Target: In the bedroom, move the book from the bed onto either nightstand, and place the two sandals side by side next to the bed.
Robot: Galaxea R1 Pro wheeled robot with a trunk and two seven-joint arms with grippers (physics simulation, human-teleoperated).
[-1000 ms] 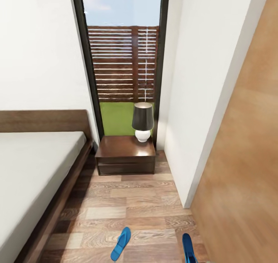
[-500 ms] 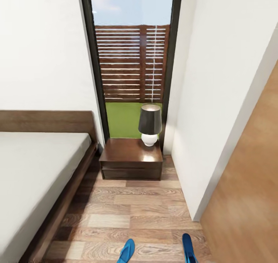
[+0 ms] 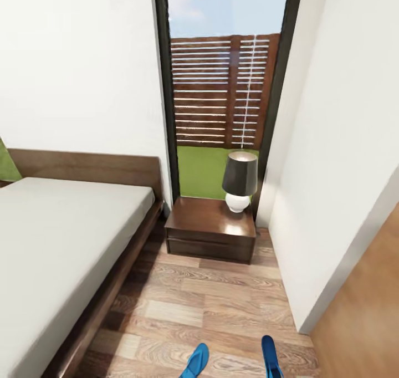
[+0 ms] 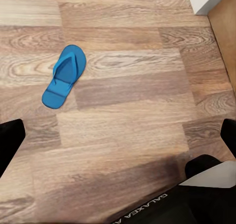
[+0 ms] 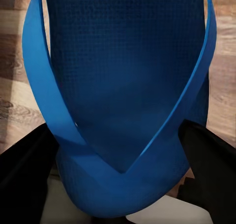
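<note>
1. Bed at left; no book seen on its mattress.
2. Left gripper spread apart, empty above the floor, one sandal lying near.
3. Right gripper clamped on the second sandal.
4. Sandal step, I judge: set it beside its mate along the bed's edge.
</note>
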